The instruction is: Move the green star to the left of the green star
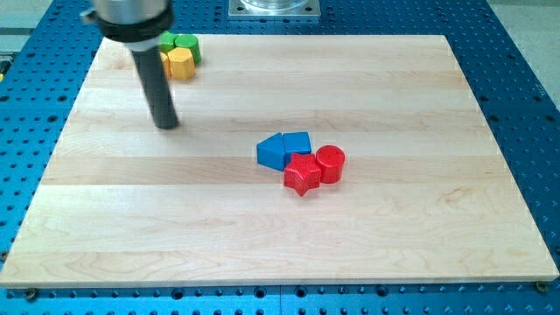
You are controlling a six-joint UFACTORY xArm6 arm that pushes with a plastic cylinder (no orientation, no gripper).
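A green block (187,45), its shape partly hidden, sits at the view's top left of the wooden board (280,227). It touches a yellow hexagon block (179,62) just below it. My rod comes down from the top left, and my tip (166,123) rests on the board below the yellow and green blocks, apart from them. The rod's upper part covers whatever lies to the left of these blocks.
Near the board's middle lies a tight cluster: two blue blocks (272,151) (297,143), a red star (302,175) and a red cylinder (330,164). A blue perforated table (525,105) surrounds the board. A metal mount (274,8) sits at the view's top.
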